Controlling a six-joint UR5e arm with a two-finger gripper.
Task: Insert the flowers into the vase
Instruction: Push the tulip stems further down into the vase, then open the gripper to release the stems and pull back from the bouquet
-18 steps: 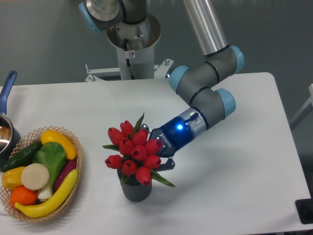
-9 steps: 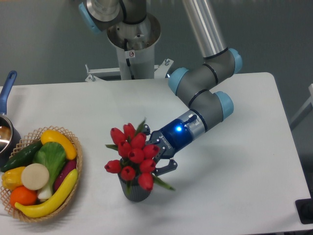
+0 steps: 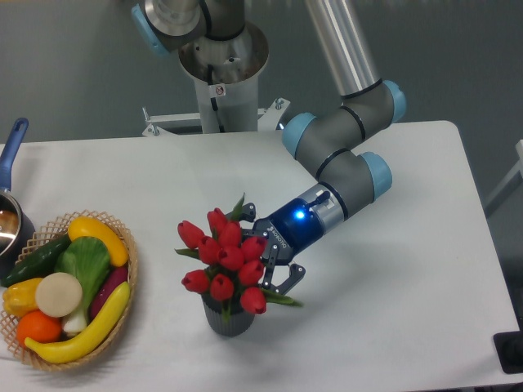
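The flowers (image 3: 223, 260), a bunch of red tulip buds with green leaves, stand with their stems down in the small dark grey ribbed vase (image 3: 230, 321) at the front middle of the table. Only the vase's lower wall shows below the blooms. My gripper (image 3: 268, 243) is right behind and to the right of the bunch, at bud height. Its fingers are spread, one at the top (image 3: 248, 211) and one at the lower right (image 3: 292, 276), and neither clamps the stems.
A woven basket (image 3: 124, 245) of vegetables and fruit sits at the front left. A pot with a blue handle (image 3: 10, 151) is at the left edge. The robot's base (image 3: 221, 69) stands at the back of the white table (image 3: 392, 310).
The fingers have spread apart around the bunch. The flowers have settled lower and more upright in the vase. The arm has hardly moved.
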